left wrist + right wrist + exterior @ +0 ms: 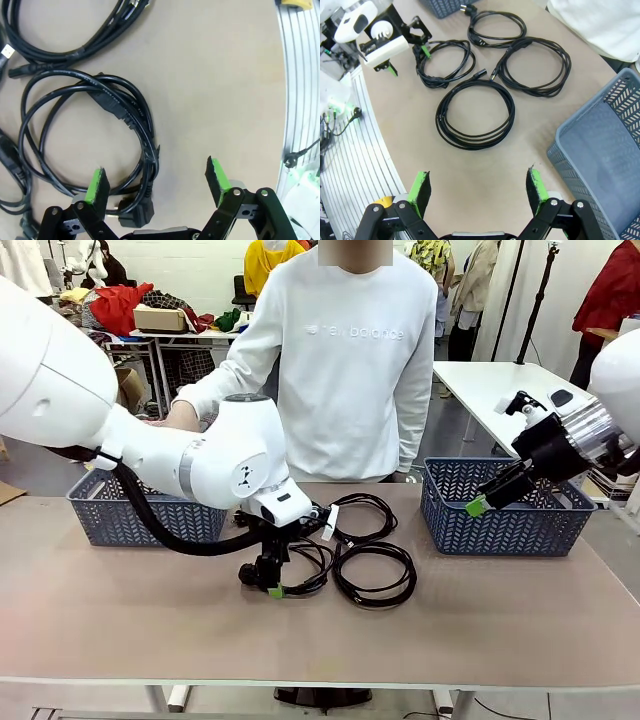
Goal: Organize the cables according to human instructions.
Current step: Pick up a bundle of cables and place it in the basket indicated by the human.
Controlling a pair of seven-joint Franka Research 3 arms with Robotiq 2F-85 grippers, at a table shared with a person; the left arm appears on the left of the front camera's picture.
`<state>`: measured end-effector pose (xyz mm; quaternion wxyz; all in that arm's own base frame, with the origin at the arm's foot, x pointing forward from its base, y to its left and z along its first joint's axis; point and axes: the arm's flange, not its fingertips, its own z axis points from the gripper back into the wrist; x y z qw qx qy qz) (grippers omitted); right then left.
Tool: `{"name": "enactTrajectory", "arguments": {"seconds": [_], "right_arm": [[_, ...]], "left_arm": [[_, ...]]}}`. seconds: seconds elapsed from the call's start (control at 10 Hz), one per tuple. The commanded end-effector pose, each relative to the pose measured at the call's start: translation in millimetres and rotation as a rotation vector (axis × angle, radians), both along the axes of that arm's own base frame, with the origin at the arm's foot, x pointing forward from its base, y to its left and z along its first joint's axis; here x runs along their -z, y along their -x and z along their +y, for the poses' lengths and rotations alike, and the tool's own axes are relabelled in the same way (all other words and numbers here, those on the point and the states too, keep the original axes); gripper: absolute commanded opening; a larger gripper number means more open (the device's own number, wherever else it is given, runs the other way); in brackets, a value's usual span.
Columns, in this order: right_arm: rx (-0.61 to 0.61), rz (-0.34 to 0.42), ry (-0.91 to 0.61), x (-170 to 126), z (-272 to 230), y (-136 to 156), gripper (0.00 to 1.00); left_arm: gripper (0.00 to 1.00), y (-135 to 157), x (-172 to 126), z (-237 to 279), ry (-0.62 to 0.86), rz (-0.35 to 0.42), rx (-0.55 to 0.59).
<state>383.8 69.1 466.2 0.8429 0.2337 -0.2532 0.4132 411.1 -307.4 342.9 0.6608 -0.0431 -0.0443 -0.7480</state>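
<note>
step: hovering left fingers (97,185) spread wide over nearest cable (85,140) | cables (475,115) lying coiled on counter (120,620) between baskets (150,515) | right fingers (536,187) hanging wide, empty | next: likely lowering, closing on the cord

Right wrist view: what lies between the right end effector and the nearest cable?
Only bare table, seen in the right wrist view, separates the right end effector from the nearest cable.

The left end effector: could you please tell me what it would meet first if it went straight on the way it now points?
Probably the side of the thin black coiled power cord lying between the green pads of the open left end effector, with bare beige tabletop beside it; depth is unclear.
</note>
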Motion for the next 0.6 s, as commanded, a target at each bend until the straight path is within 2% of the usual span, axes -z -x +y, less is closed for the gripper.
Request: {"name": "enactTrajectory", "arguments": {"seconds": [0.0,0.5], "right_arm": [[-0.019,-0.017,-0.025,1,-1,-3,1.0],[-0.019,-0.017,-0.025,1,-1,-3,1.0]], "left_arm": [[1.0,0,11,-2,-0.026,-0.026,-0.018],[1.0,0,26,-9,-0.029,-0.022,-0.016]]}}
